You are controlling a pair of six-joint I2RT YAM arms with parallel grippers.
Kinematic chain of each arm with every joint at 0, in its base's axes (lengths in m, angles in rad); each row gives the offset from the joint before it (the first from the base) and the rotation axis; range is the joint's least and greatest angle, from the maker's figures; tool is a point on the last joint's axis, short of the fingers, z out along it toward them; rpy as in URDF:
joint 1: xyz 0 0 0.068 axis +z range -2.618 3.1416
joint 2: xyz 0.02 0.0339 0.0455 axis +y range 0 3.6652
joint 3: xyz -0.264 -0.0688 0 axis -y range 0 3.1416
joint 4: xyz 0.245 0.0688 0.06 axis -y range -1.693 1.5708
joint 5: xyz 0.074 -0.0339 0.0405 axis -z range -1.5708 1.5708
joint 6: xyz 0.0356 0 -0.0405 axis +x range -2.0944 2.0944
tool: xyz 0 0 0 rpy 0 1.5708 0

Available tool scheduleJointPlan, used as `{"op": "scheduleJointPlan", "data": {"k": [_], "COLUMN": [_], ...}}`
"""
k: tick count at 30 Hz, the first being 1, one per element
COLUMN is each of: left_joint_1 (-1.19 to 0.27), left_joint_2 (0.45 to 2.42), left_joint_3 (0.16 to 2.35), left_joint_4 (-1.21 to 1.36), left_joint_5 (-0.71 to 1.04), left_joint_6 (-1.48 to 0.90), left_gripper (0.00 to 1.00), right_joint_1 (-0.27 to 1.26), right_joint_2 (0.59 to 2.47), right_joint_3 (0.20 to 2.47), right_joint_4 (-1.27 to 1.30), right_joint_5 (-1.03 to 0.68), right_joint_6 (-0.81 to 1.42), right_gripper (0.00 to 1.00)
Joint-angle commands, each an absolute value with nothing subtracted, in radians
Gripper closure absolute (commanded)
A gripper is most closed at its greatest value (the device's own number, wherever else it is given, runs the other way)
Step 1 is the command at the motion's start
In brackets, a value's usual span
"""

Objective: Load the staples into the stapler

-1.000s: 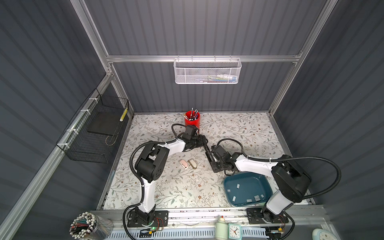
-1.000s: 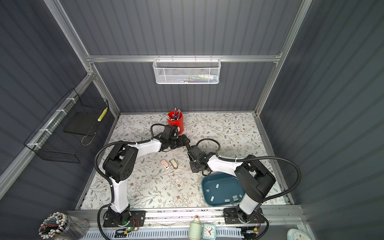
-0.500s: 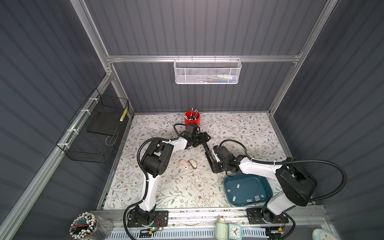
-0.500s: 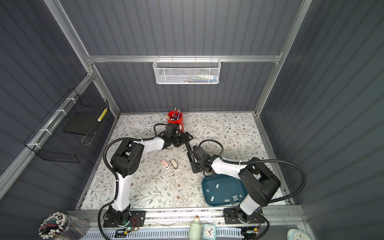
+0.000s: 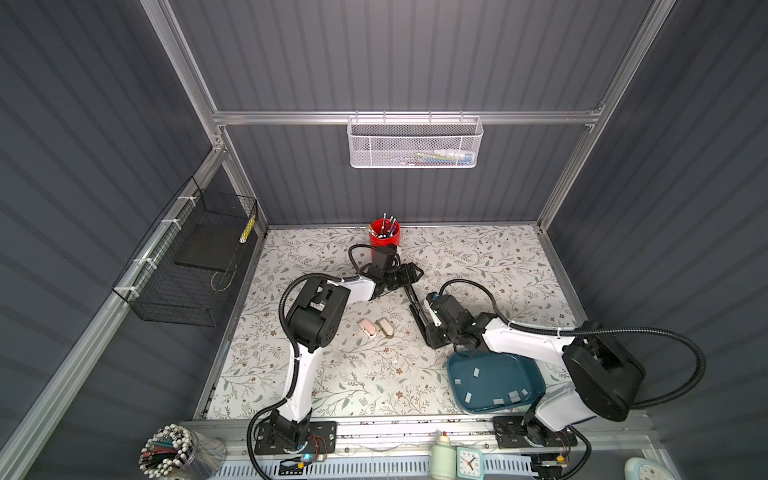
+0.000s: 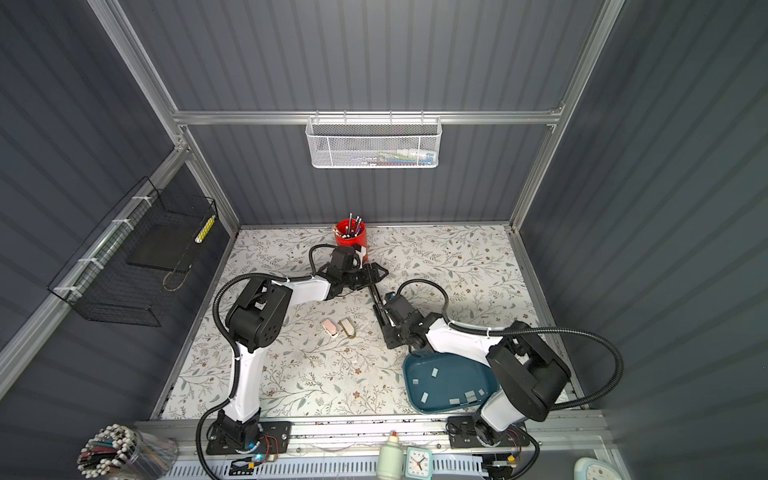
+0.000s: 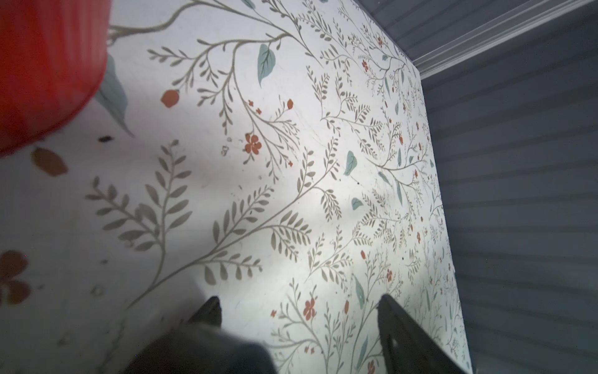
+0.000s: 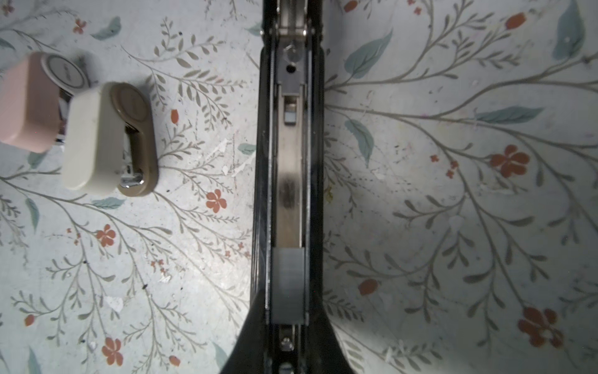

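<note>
Since one pale grey strip (image 8: 288,285) already lay seated in the open metal channel of the black stapler (image 8: 288,181), the core of the job looked done. The stapler lay opened out flat near the middle of the flowered table (image 5: 498,257), its far end at the left gripper (image 7: 299,299) and its near end at the right gripper (image 8: 288,323); the right gripper's fingers (image 8: 249,336) pressed against both sides of the stapler's body, clenched on it and pinning it down; the left gripper stood released, its two fingers well apart with the dark end of the stapler reaching in between them. The rest of the staples (image 5: 515,395), several loose strips, lay scattered in the blue tray (image 5: 498,361) at the front right, apart from the stapler; whether the channel was meant to take more than the one strip could not be told. What was left, as I judged it, was to fold the top arm back over the channel until it latched; the empty left gripper seemed placed for that. Two small staplers, a pink one (image 8: 29,103) and a cream one (image 8: 94,139), lay side by side near the black one, untouched; a red cup (image 5: 384,237) of pens stood at the back.
</note>
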State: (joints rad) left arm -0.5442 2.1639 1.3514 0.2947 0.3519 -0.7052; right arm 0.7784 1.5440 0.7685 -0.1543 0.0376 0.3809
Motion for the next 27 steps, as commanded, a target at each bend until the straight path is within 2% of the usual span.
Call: {"op": "scheduleJointPlan", "data": {"k": [1, 5, 10, 13, 20, 26, 27], "left_joint_1": [-0.572, -0.613, -0.693, -0.696, -0.734, -0.736, -0.735], "left_joint_2": [2.070, 2.037, 1.975, 1.969, 1.917, 1.900, 1.900], "left_joint_3": [1.305, 1.228, 1.131, 1.070, 0.940, 0.894, 0.890], "left_joint_4": [0.421, 0.509, 0.559, 0.646, 0.745, 0.769, 0.770], "left_joint_5": [0.346, 0.362, 0.268, 0.284, 0.273, 0.318, 0.322], "left_joint_6": [-0.576, -0.521, -0.435, -0.449, -0.354, -0.285, -0.271], "left_gripper": [0.30, 0.38, 0.37, 0.37, 0.36, 0.36, 0.35], "right_joint_1": [0.785, 0.785, 0.785, 0.785, 0.809, 0.812, 0.813], "right_joint_2": [1.563, 1.560, 1.544, 1.506, 1.438, 1.460, 1.465], "right_joint_3": [0.787, 0.782, 0.771, 0.736, 0.577, 0.515, 0.521], "right_joint_4": [-0.155, -0.139, -0.111, -0.079, 0.120, 0.232, 0.223], "right_joint_5": [0.083, 0.091, 0.104, 0.123, 0.259, 0.280, 0.284], "right_joint_6": [0.355, 0.359, 0.377, 0.405, 0.452, 0.416, 0.419], "right_gripper": [1.00, 1.00, 1.00, 0.94, 0.99, 0.84, 0.77]}}
